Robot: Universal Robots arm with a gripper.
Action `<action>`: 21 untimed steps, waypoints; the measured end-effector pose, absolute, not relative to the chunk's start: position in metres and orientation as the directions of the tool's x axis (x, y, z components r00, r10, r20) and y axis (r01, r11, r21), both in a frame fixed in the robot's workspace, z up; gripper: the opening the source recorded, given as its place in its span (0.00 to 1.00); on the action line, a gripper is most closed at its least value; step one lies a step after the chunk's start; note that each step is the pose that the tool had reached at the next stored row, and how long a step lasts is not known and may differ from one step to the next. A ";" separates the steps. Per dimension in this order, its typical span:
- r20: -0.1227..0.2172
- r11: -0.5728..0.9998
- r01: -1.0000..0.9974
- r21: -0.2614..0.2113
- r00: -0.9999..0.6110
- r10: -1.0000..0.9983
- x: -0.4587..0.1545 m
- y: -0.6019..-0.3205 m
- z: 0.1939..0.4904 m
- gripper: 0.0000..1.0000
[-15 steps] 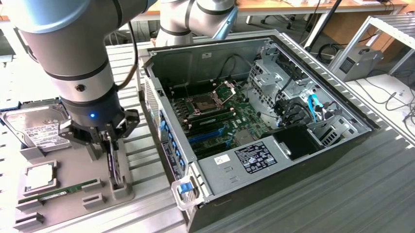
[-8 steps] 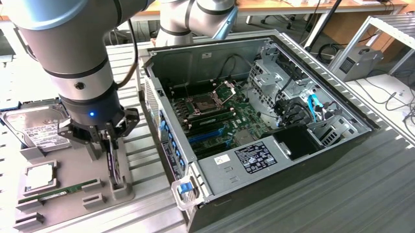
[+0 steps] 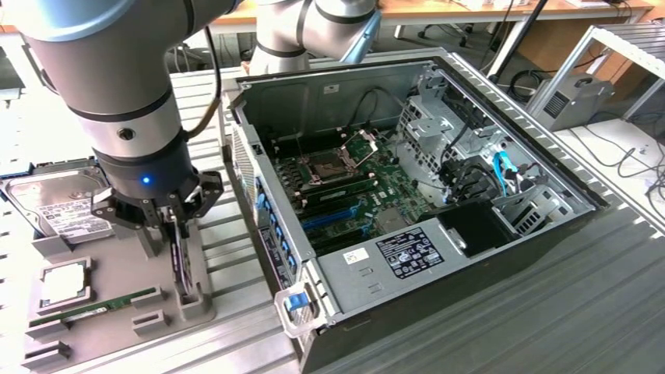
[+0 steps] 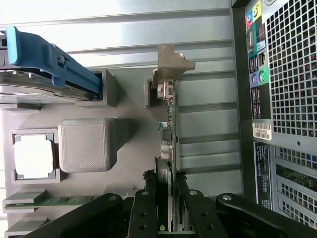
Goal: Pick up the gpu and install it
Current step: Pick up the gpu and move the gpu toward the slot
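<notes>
Over on the exterior view's left, a grey tray point(image 3: 117, 261) point(image 4: 133, 148) sits on the slatted metal table point(image 3: 519, 319) point(image 4: 124, 29) and holds the loose parts in their own seats. The gpu point(image 3: 185, 269) point(image 4: 170, 131) stands on edge in a narrow slot of this tray, on the side nearest the computer case point(image 3: 582, 195) point(image 4: 292, 74). From the wrist view its silver end bracket point(image 4: 171, 64) shows at the end away from the gripper.

The gripper point(image 3: 177, 234) point(image 4: 166, 179) is down over the card, its black fingers point(image 4: 148, 203) pressed against the two faces, so it is gripping the gpu while the card is still seated in the slot.

Also in the tray are a hard drive point(image 3: 58, 199) point(image 4: 39, 87) with a blue piece point(image 4: 49, 59) lying across it, a square processor point(image 3: 65, 282) point(image 4: 32, 156) in a frame, and a thin green RAM stick point(image 3: 93, 308) point(image 4: 54, 201) in its groove. A raised grey block point(image 4: 86, 144) stands between the processor and the card's slot.

Just beside the tray, the case lies on its side with its panel off, showing the motherboard point(image 3: 353, 195) and black cables inside. A box with a dark label point(image 3: 416, 253) fills its near corner. The case's rear wall rises close alongside the gpu's slot.
</notes>
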State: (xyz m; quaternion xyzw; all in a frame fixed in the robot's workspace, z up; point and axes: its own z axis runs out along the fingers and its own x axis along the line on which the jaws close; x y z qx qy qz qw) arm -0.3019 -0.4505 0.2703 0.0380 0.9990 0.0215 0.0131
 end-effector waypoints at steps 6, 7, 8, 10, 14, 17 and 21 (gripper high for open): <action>-0.025 0.996 0.075 0.044 -0.997 0.077 -0.302 -0.450 0.273 0.26; -0.025 0.996 0.075 0.044 -0.997 0.077 -0.302 -0.450 0.274 0.26; -0.025 0.996 0.075 0.044 -0.997 0.077 -0.302 -0.451 0.274 0.26; -0.025 0.996 0.075 0.044 -0.997 0.077 -0.302 -0.451 0.275 0.26; -0.025 0.996 0.075 0.044 -0.997 0.077 -0.302 -0.451 0.277 0.26; -0.024 0.996 0.076 0.044 -0.997 0.077 -0.302 -0.450 0.278 0.26; -0.025 0.996 0.075 0.044 -0.997 0.077 -0.302 -0.450 0.280 0.26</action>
